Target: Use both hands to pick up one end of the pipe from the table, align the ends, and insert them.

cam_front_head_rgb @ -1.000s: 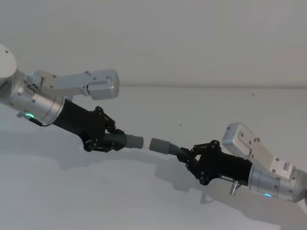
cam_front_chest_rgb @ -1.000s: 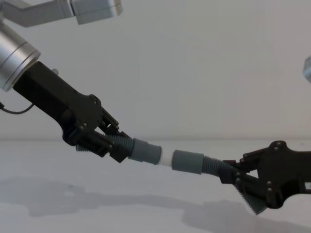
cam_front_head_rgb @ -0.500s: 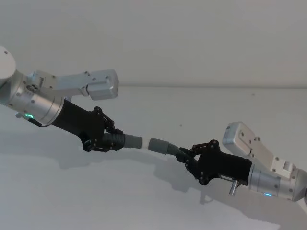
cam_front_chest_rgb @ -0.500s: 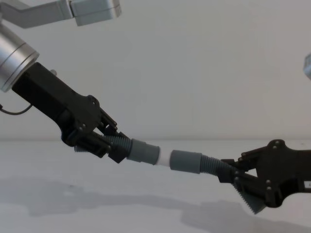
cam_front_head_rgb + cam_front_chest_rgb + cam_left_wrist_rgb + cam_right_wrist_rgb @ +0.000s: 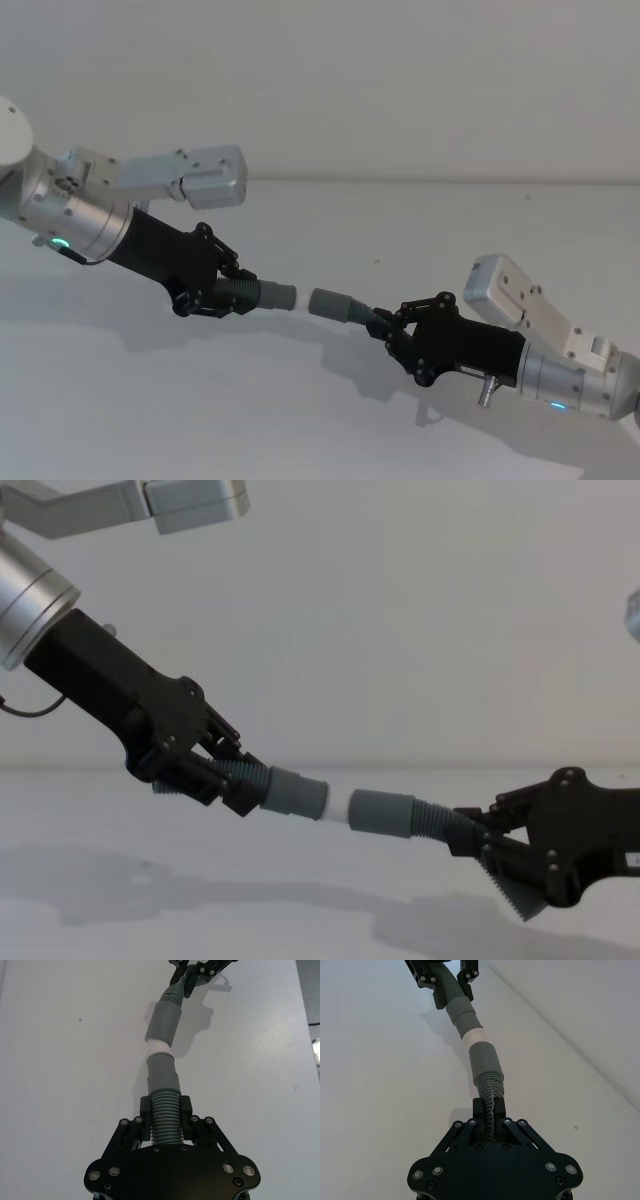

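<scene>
The left end effector [image 5: 215,770] and the right end effector [image 5: 490,845] look like matt black plastic, with jointed fingers [image 5: 515,892] and small bright metal screw heads. Each sits on a brushed silver metal arm segment [image 5: 75,215]. Both pipe pieces [image 5: 164,1120] have a ribbed, dull dark grey plastic body; their cuffs [image 5: 486,1062] are smooth and matt grey. One cuff ends in a smooth white tip [image 5: 159,1047]. The desk [image 5: 300,420] is plain matt white, with soft shadows and no sheen.
</scene>
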Robot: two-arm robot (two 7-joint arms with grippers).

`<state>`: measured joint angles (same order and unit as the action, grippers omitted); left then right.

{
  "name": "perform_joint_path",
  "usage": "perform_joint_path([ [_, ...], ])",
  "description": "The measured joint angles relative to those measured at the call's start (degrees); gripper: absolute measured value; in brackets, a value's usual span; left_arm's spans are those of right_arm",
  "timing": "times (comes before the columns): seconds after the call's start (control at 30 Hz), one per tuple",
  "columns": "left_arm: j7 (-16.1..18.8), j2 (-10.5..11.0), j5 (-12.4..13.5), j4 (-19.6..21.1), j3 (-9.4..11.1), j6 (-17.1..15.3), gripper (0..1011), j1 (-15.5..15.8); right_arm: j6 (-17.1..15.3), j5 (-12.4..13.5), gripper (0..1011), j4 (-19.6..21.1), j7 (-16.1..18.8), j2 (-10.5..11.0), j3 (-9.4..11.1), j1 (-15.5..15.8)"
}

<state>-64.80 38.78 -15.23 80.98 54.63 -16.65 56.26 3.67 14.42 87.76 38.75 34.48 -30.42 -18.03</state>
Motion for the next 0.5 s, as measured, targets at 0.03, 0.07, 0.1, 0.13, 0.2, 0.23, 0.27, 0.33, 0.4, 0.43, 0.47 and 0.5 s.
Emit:
perform_joint_path([
  [0.03, 0.0, 0.01, 0.0, 0.0, 0.0, 0.0, 319, 0.0, 0.01, 0.01, 103, 0.0, 0.01, 0.0, 0.0, 0.0],
  [0.07, 0.01, 0.01, 0.0, 0.0, 0.0, -0.01, 318, 0.0, 0.01, 0.01, 103, 0.0, 0.02, 0.0, -0.01, -0.01],
  [0.1, 0.01, 0.01, 0.0, 0.0, 0.0, -0.01, 319, 0.0, 0.01, 0.02, 103, 0.0, 0.02, 0.0, -0.02, -0.01],
  [0.13, 0.02, 0.02, 0.0, 0.0, 0.0, -0.02, 319, 0.0, 0.02, 0.03, 103, 0.0, 0.02, 0.0, -0.02, -0.02],
  [0.2, 0.03, 0.03, 0.0, 0.0, 0.0, -0.03, 319, 0.0, 0.02, 0.04, 103, 0.0, 0.04, 0.0, -0.02, -0.03],
  [0.23, 0.04, 0.03, 0.0, 0.0, 0.0, -0.03, 319, 0.0, 0.02, 0.05, 103, 0.0, 0.05, 0.0, -0.02, -0.03],
  [0.27, 0.04, 0.04, 0.0, 0.0, 0.0, -0.03, 319, 0.0, 0.02, 0.05, 103, 0.0, 0.05, 0.0, -0.02, -0.04],
  [0.33, 0.06, 0.04, 0.0, 0.0, 0.0, -0.03, 319, 0.0, 0.02, 0.07, 103, 0.0, 0.07, 0.0, -0.02, -0.05],
  [0.4, 0.07, 0.04, 0.0, 0.0, 0.0, -0.03, 319, 0.0, 0.02, 0.08, 103, 0.0, 0.08, 0.0, -0.02, -0.05],
  [0.43, 0.07, 0.04, 0.0, 0.0, 0.0, -0.03, 319, 0.0, 0.02, 0.09, 103, 0.0, 0.08, 0.0, -0.02, -0.05],
  [0.47, 0.07, 0.04, 0.0, 0.0, 0.0, -0.03, 319, 0.0, 0.02, 0.09, 103, 0.0, 0.08, 0.0, -0.02, -0.05],
  [0.5, 0.07, 0.04, 0.0, 0.0, 0.0, -0.03, 319, 0.0, 0.02, 0.09, 103, -0.01, 0.08, 0.0, -0.02, -0.05],
])
